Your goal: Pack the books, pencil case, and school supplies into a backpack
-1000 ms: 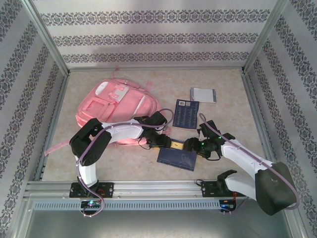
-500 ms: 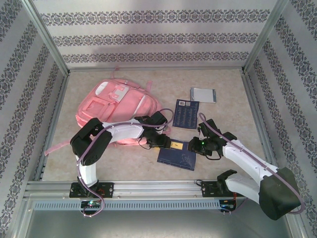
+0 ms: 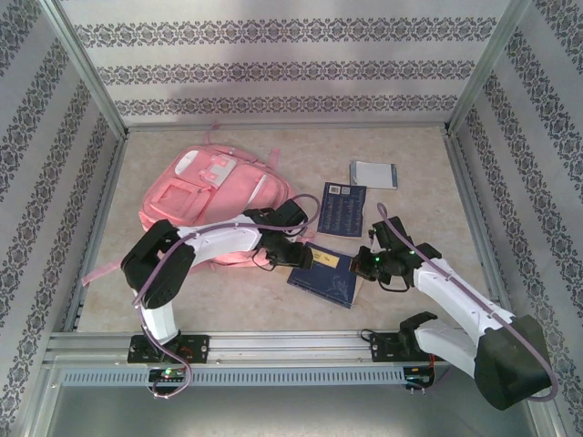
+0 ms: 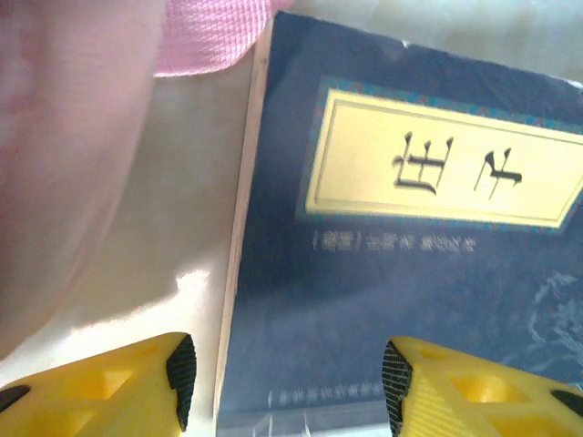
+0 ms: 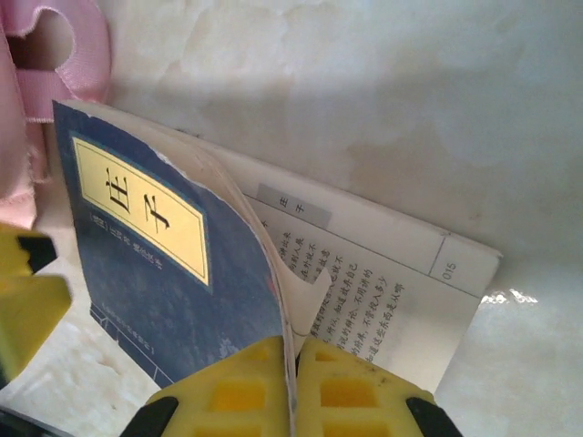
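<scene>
Top view: shows the navy book (image 3: 326,275) drawn away from the near edge and closer to the backpack (image 3: 214,196) than a second ago, yet still on the surface (image 3: 228,300) and outside the bag; places the right claw (image 3: 360,266) at its right edge and the left claw (image 3: 305,258) at its backpack side; leaves the white-labelled navy book (image 3: 341,209) and the grey-white notebook (image 3: 373,174) unmoved farther back. Left wrist view: presents the left claw (image 4: 290,378) roughly half open, holding nothing, straddling the pale short edge of the navy book (image 4: 392,273); sets matte navy card with a cream title panel beside coarse pink woven fabric (image 4: 73,137). Right wrist view: records the right claw (image 5: 293,364), open a second ago, now pinched fully shut on the thin cover (image 5: 182,273), bowed upward off the printed page (image 5: 383,282), with a torn-looking flap beside it; catches a glossy pink ribbon loop (image 5: 55,55) at upper left. Suggests a pinch grip established, probably ahead of a lift toward the bag; warns of floppy paper bending or tearing.
</scene>
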